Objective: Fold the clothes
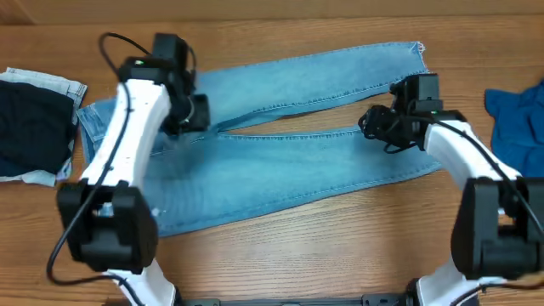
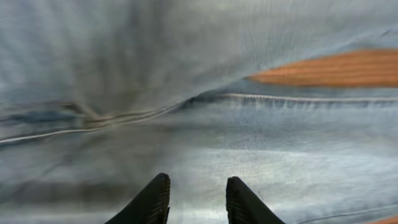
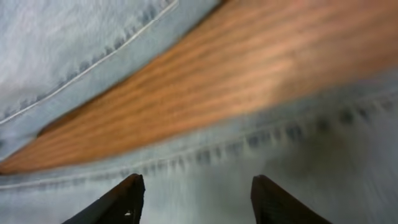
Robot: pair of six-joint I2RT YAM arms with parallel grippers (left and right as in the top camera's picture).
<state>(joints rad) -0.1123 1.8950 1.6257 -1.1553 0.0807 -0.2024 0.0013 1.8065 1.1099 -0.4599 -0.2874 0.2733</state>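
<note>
The light-blue jeans [image 1: 289,166] lie flat in the middle. The waist is on the left. The two long legs reach to the right, with a gap between them. A dark navy piece [image 1: 30,127] sits bunched at the far left. A bright blue cloth [image 1: 518,115] lies crumpled at the far right.

Overhead view: bright, even, diffuse light from above; a soft shadow lies on the jeans [image 1: 280,161] beside the left arm [image 1: 127,136]. Left wrist view: denim blurred, dim patch at upper centre. Right wrist view: table [image 3: 249,68] grain motion-smeared throughout.
</note>
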